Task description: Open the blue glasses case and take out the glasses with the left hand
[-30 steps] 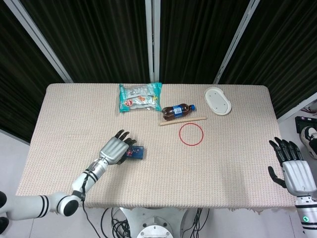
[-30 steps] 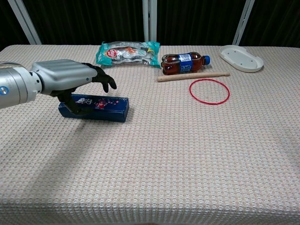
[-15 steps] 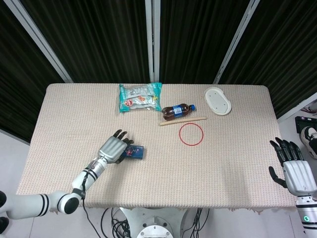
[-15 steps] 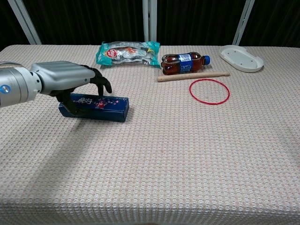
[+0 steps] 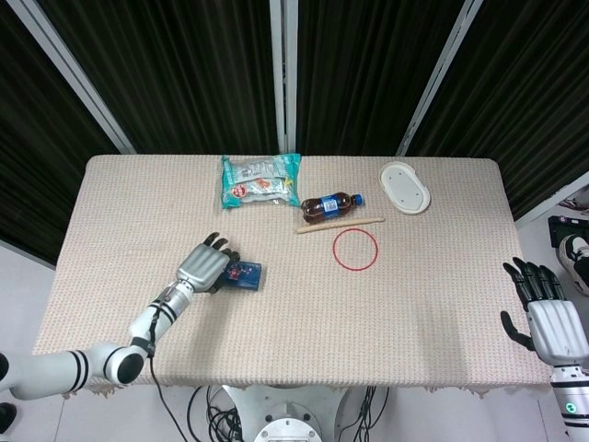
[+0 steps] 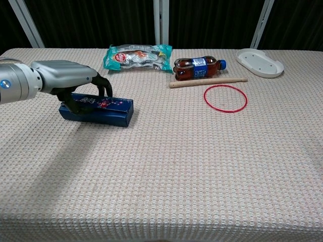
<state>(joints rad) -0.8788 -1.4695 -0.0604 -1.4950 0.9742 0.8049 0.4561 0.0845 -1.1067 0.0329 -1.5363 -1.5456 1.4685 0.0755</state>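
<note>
The blue glasses case [image 5: 248, 275] [image 6: 111, 110] lies closed on the table's left half, long side toward me. My left hand [image 5: 204, 267] [image 6: 63, 80] lies over its left end. The dark fingers [image 6: 103, 84] curl down over the lid and the thumb wraps the near side, so the hand grips the case. The glasses are hidden. My right hand [image 5: 549, 318] hangs off the table's right edge with its fingers spread and nothing in it; the chest view does not show it.
At the back lie a green snack packet [image 5: 259, 180] [image 6: 137, 57], a cola bottle on its side [image 5: 329, 206] [image 6: 198, 67], a wooden stick [image 5: 339, 225] [image 6: 208, 82], a red ring [image 5: 355, 249] [image 6: 225, 98] and a white oval dish [image 5: 405, 187] [image 6: 259, 62].
My left hand's fingers have curled down over the case, and the case has shifted a little left and away from me with the hand. The right hand has barely moved.
</note>
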